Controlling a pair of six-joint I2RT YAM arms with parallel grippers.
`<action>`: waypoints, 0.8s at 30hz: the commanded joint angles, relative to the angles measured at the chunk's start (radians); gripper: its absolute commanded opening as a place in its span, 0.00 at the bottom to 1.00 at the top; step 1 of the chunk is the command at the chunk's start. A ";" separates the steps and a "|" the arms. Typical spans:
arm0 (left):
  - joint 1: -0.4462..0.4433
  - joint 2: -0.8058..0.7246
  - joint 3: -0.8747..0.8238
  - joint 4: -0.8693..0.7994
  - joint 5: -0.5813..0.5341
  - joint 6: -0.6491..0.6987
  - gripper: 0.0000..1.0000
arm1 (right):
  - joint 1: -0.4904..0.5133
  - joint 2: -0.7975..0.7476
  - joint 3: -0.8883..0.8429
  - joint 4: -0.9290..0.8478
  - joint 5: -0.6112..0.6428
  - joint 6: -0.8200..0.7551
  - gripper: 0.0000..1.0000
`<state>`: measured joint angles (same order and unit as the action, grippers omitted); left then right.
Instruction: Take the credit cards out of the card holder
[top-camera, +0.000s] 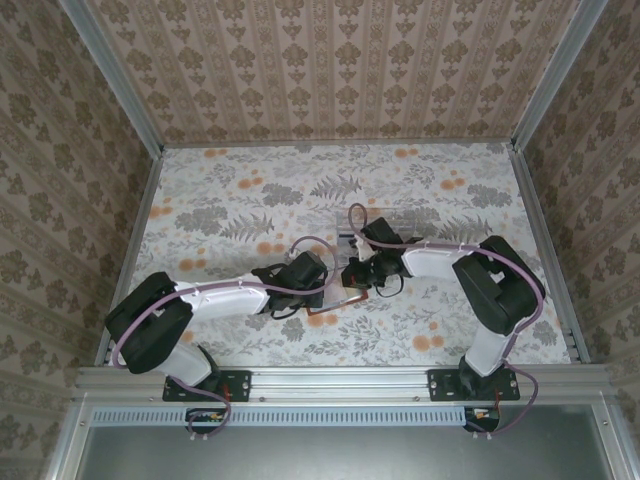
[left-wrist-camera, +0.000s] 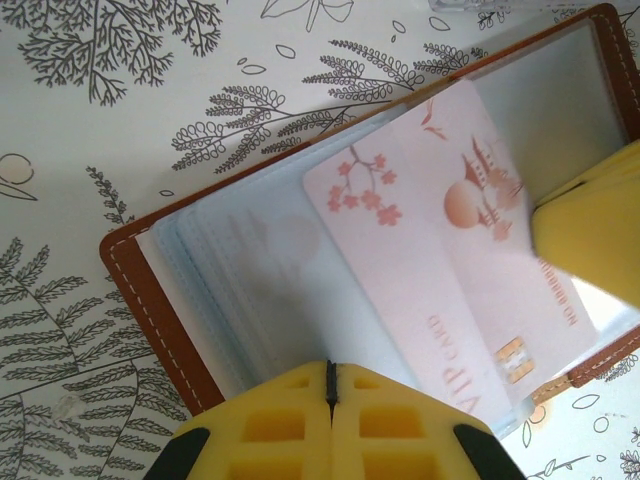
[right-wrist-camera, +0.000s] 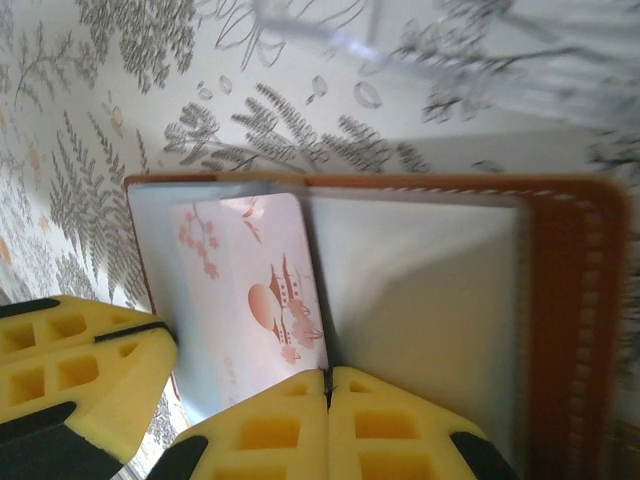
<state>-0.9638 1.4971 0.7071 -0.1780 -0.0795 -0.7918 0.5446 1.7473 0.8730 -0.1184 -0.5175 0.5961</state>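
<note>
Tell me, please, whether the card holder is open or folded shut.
Open: the card holder lies spread, its inner pockets and a pink card exposed.

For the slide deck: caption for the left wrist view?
Shut left pincer at edge of the open card holder, pink credit card showing.

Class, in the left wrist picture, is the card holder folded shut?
No, the card holder lies spread open, a pink card showing on its inner side.

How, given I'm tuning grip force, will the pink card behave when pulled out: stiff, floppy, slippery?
The pink card lies flat with straight edges, so probably stiff, flexing little. Its glossy face under the clear sleeve suggests it may slip. The card holder looks thin and light, likely dragging along unless pinned.
</note>
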 joint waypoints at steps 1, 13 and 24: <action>-0.010 0.030 -0.034 -0.092 -0.009 0.018 0.00 | -0.030 -0.048 -0.015 -0.068 0.055 -0.046 0.00; -0.010 0.014 -0.029 -0.097 -0.012 0.025 0.00 | -0.060 -0.194 -0.065 -0.121 0.061 -0.055 0.00; -0.010 -0.084 -0.026 -0.074 -0.002 0.022 0.06 | -0.032 -0.434 -0.045 -0.250 0.102 -0.057 0.00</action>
<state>-0.9684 1.4681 0.6964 -0.2024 -0.0853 -0.7845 0.4950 1.3659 0.8097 -0.2935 -0.4469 0.5518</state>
